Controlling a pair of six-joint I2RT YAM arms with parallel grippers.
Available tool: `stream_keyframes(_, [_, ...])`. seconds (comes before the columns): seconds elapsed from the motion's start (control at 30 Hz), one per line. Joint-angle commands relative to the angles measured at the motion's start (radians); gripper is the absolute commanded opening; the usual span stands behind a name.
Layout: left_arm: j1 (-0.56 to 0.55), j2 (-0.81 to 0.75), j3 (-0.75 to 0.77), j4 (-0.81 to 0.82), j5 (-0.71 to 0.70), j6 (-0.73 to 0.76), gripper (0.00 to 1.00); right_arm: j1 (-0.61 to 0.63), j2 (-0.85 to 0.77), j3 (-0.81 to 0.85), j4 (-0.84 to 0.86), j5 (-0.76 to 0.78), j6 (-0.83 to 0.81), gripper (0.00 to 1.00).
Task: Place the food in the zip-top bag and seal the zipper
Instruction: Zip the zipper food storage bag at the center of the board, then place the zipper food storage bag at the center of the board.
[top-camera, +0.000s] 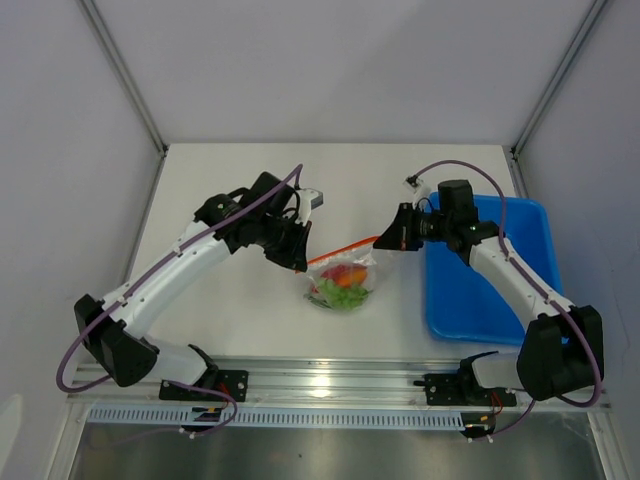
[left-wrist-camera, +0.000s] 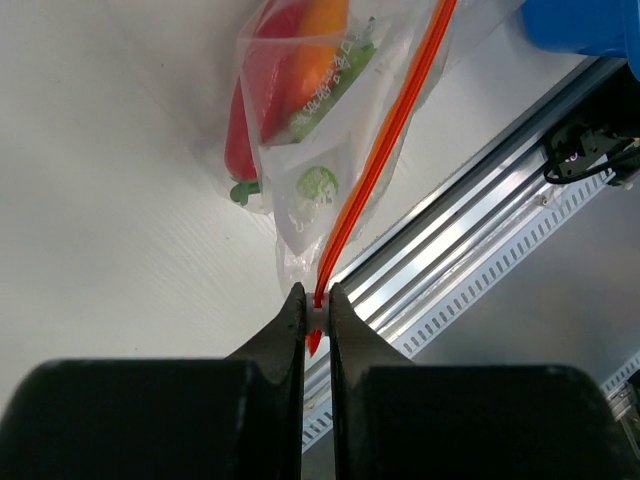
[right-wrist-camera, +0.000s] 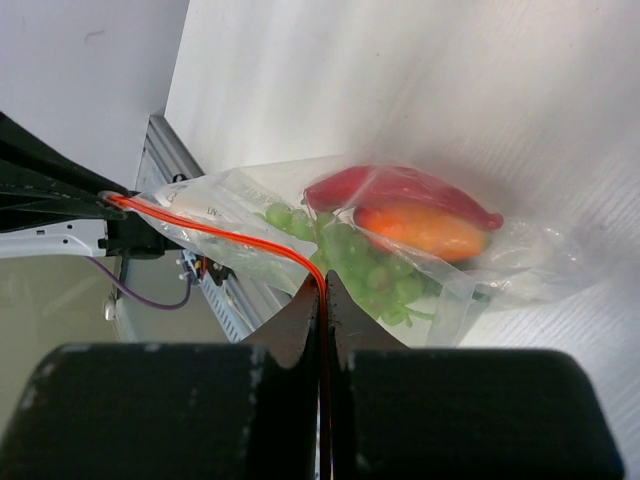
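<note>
Both grippers on the zipper, food bagged, sealing pass in hand.

I have the left gripper (left-wrist-camera: 316, 300) pinched shut on one end of the zipper (left-wrist-camera: 385, 150), and the right gripper (right-wrist-camera: 322, 285) nipped closed on the same strip further along. The zip-top bag (top-camera: 345, 285) is mid-table between the arms, near the blue tray (top-camera: 490, 270), with the food (right-wrist-camera: 400, 215) inside. I cannot tell how much is sealed. I judge the left end should serve as a firm anchor while the right slides along the strip in line with it, firm enough to press the tracks together. A skewed pull could crumple the film or tug the end loose.
</note>
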Motion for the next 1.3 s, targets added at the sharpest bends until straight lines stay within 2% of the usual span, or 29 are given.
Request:
stream_keyframes(0.0, [0.006,-0.069,-0.026,-0.081,-0.023,-0.024,0.06,-0.036,0.014,0.044,0.007,0.056,-0.039,0.00])
stream_keyframes(0.27, [0.006,-0.083,-0.033,-0.084,-0.008,-0.035,0.04,-0.036,0.043,0.067,0.018,0.024,-0.047,0.00])
stream_keyframes(0.37, [0.006,-0.072,-0.025,-0.079,-0.005,-0.035,0.10,-0.028,0.047,0.077,0.022,0.013,-0.053,0.00])
stream_keyframes(0.4, [0.006,-0.067,-0.025,-0.078,-0.003,-0.035,0.18,-0.019,0.054,0.081,0.018,0.004,-0.056,0.00])
stream_keyframes(0.43, [0.006,-0.067,-0.023,-0.073,0.000,-0.037,0.22,-0.014,0.058,0.086,0.018,-0.004,-0.059,0.00])
stream_keyframes(0.47, [0.007,-0.069,-0.028,-0.067,0.007,-0.035,0.31,-0.006,0.063,0.097,0.013,-0.010,-0.065,0.00])
stream_keyframes(0.57, [0.007,-0.064,-0.019,-0.055,0.000,-0.035,0.44,0.017,0.090,0.118,0.021,-0.033,-0.044,0.00])
stream_keyframes(0.6, [0.007,-0.063,-0.016,-0.052,0.004,-0.034,0.54,0.026,0.100,0.150,0.013,-0.038,-0.046,0.00])
stream_keyframes(0.67, [0.007,-0.057,-0.019,-0.032,-0.014,-0.037,0.61,0.059,0.133,0.181,-0.021,-0.041,-0.062,0.00])
stream_keyframes(0.7, [0.007,-0.052,-0.013,-0.032,-0.037,-0.037,0.69,0.069,0.142,0.201,-0.034,-0.044,-0.081,0.00])
stream_keyframes(0.73, [0.007,-0.050,-0.011,-0.033,-0.060,-0.047,0.98,0.078,0.156,0.199,-0.035,-0.047,-0.081,0.00])
stream_keyframes(0.9, [0.015,-0.066,0.027,-0.058,-0.221,-0.086,0.99,0.098,0.192,0.219,-0.014,-0.084,-0.044,0.00])
stream_keyframes(0.97, [0.021,-0.082,0.044,-0.076,-0.344,-0.130,1.00,0.106,0.208,0.244,-0.035,-0.084,-0.059,0.00])
stream_keyframes(1.07, [0.040,-0.138,0.058,-0.075,-0.402,-0.179,1.00,0.110,0.253,0.271,-0.005,-0.107,-0.013,0.00])
stream_keyframes(1.17, [0.038,-0.178,0.098,-0.072,-0.450,-0.195,1.00,0.138,0.317,0.349,-0.050,-0.098,-0.041,0.00])
stream_keyframes(1.27, [0.038,-0.222,0.115,-0.026,-0.441,-0.190,1.00,0.136,0.392,0.393,-0.018,-0.105,0.000,0.00])
